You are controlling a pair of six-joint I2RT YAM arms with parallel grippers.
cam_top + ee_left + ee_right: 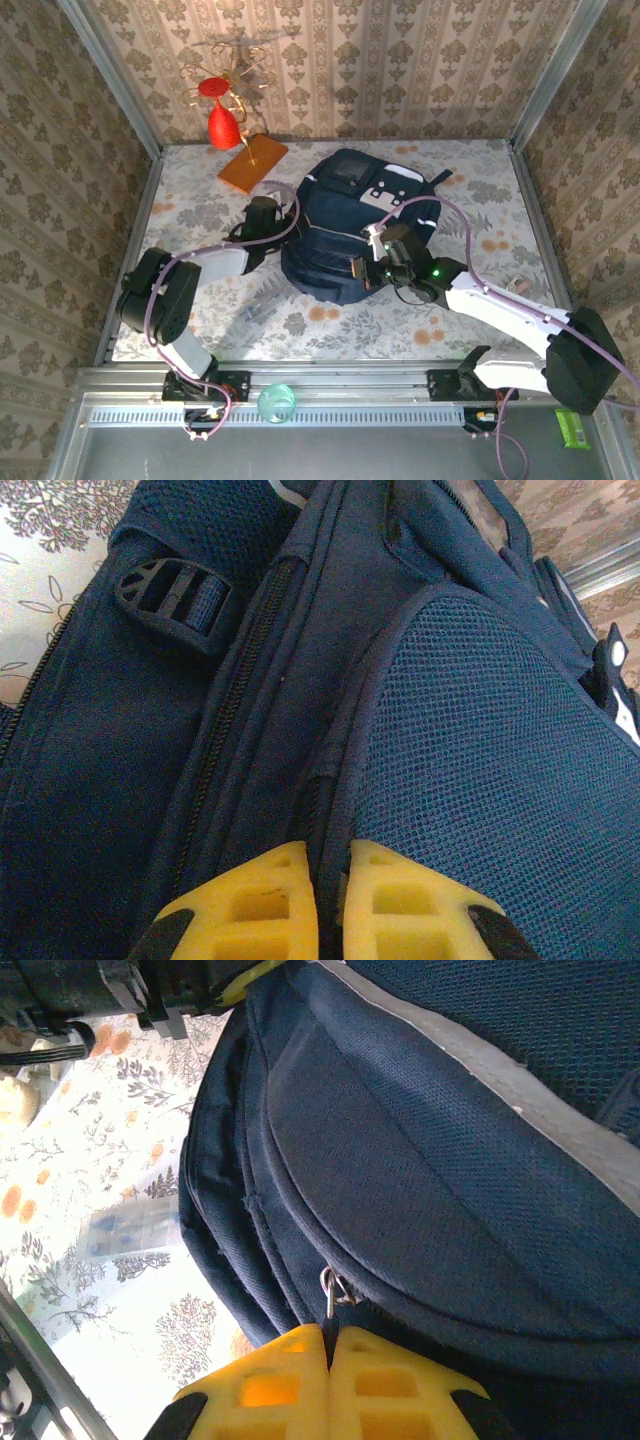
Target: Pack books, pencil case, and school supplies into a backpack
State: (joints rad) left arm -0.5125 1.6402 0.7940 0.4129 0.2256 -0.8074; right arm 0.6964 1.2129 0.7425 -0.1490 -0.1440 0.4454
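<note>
The backpack (345, 215) lies flat in the middle of the table (470, 180). The left gripper (330, 852) is at the left side of the backpack. Its yellow fingers (250, 900) are closed on a fold of the navy fabric, beside a zipper. The right gripper (328, 1332) is at the near edge of the backpack and is closed on the metal zipper pull (330, 1288). A clear piece of the school supplies (128, 1232) lies on the table near the backpack's near-left corner.

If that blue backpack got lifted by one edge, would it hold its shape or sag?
Probably sag: the backpack is soft mesh fabric with creased folds. Likely drags rather than slides, lying flat and wide on the table.
</note>
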